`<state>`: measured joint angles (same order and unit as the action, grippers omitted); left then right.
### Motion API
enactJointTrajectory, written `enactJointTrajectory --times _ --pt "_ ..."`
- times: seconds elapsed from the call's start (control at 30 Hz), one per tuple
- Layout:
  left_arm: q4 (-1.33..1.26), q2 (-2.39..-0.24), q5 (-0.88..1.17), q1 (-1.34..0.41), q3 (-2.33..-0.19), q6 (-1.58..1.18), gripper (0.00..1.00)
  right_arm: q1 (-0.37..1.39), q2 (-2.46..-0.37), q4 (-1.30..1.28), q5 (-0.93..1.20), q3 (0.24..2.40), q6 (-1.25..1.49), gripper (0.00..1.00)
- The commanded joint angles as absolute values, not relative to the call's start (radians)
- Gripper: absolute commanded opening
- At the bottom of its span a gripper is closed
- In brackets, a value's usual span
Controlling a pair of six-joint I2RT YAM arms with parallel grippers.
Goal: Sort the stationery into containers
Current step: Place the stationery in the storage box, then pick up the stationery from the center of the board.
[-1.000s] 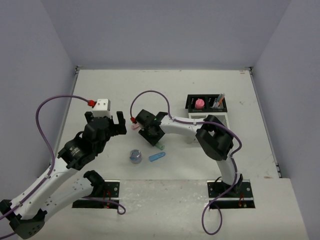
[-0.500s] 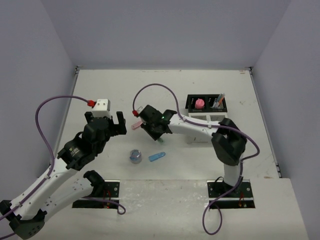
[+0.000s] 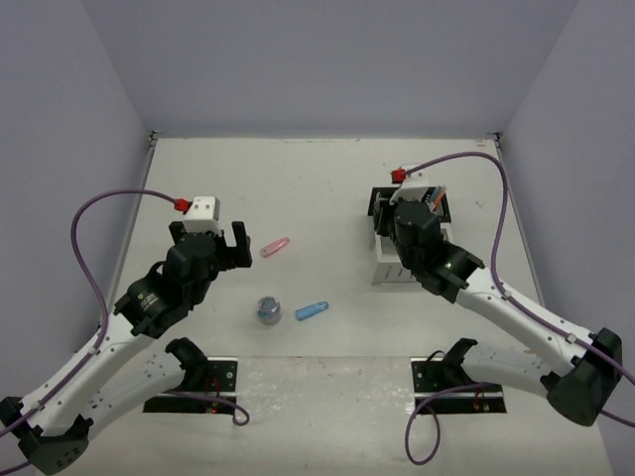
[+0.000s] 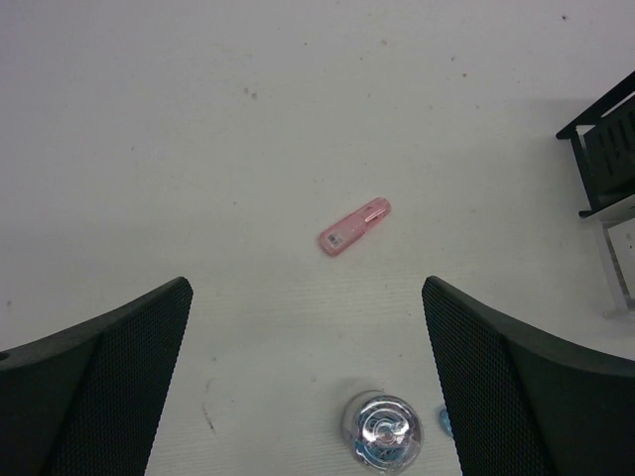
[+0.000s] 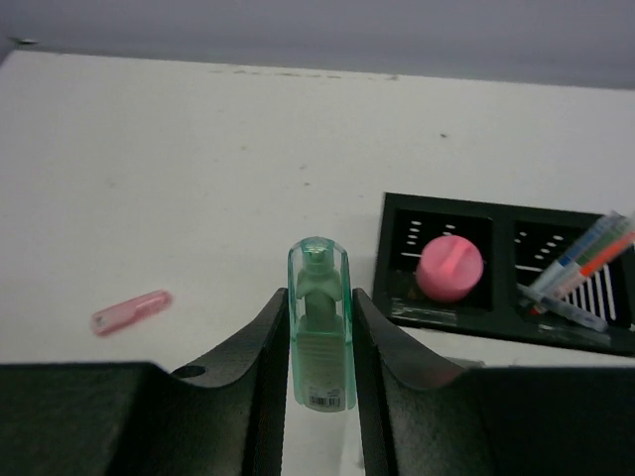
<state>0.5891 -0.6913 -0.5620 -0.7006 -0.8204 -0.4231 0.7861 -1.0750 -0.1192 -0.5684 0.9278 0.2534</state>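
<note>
My right gripper (image 5: 318, 297) is shut on a mint capsule (image 5: 319, 337), held upright between the fingers, just short of the black container (image 5: 446, 315). In the top view the right gripper (image 3: 397, 220) hangs over the white container (image 3: 395, 270), beside the black container (image 3: 377, 203). The black one holds a pink round piece (image 5: 449, 268) on the left and coloured pens (image 5: 580, 263) on the right. My left gripper (image 4: 306, 288) is open and empty above the table (image 3: 208, 243). A pink capsule (image 3: 275, 247), a blue-grey roll (image 3: 269, 309) and a blue capsule (image 3: 312, 310) lie on the table.
In the left wrist view the pink capsule (image 4: 354, 227) lies ahead and the roll (image 4: 383, 432) sits between the fingers, near the right one. The black container's corner (image 4: 605, 149) shows at the right edge. Grey walls enclose the table.
My right arm has swung from the table's middle to the right with the mint capsule and now hangs over the containers. The left arm has not moved.
</note>
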Motion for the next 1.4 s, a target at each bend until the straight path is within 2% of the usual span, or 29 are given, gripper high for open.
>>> enactJointTrajectory --times 0.0,0.27,0.37,0.5,0.63,0.7,0.73,0.77,0.8,0.93,1.03,1.17,1.23,1.37 --pt "0.545 -0.689 -0.557 -0.693 -0.815 -0.396 1.00 0.712 -1.101 0.049 -0.608 0.823 0.322 0.00" --pt "0.546 -0.688 -0.552 -0.694 -0.813 -0.396 1.00 0.677 -1.176 0.113 -0.630 0.768 0.350 0.00" --pt "0.542 -0.683 -0.551 -0.695 -0.811 -0.394 1.00 0.676 -1.161 0.123 -0.641 0.714 0.400 0.06" --pt "0.542 -0.689 -0.548 -0.694 -0.811 -0.394 1.00 0.676 -1.142 0.126 -0.654 0.670 0.426 0.18" --pt "0.541 -0.690 -0.551 -0.695 -0.811 -0.394 1.00 0.675 -1.099 0.118 -0.653 0.645 0.436 0.20" --pt "0.543 -0.694 -0.551 -0.694 -0.811 -0.396 1.00 0.678 -1.073 0.108 -0.642 0.642 0.436 0.36" --pt "0.543 -0.697 -0.551 -0.693 -0.813 -0.397 1.00 0.678 -1.068 0.106 -0.638 0.641 0.434 0.39" --pt "0.542 -0.703 -0.549 -0.694 -0.814 -0.398 1.00 0.678 -1.053 0.093 -0.630 0.642 0.432 0.49" --pt "0.543 -0.706 -0.548 -0.695 -0.815 -0.399 1.00 0.678 -1.039 0.086 -0.626 0.645 0.431 0.54" --pt "0.557 -0.767 -0.506 -0.695 -0.847 -0.425 1.00 0.678 -0.957 0.014 -0.590 0.673 0.417 0.62" --pt "0.591 -0.880 -0.498 -0.695 -0.889 -0.506 1.00 0.678 -0.873 -0.022 -0.569 0.689 0.408 0.72" --pt "0.550 -1.115 -0.430 -0.688 -0.919 -0.509 1.00 0.678 -0.795 -0.067 -0.490 0.699 0.382 0.73" --pt "0.533 -1.312 -0.355 -0.635 -0.992 -0.482 1.00 0.678 -0.772 -0.070 -0.402 0.702 0.358 0.75" --pt "0.544 -1.563 -0.240 -0.596 -1.137 -0.418 1.00 0.678 -0.772 -0.118 -0.269 0.729 0.308 0.76"
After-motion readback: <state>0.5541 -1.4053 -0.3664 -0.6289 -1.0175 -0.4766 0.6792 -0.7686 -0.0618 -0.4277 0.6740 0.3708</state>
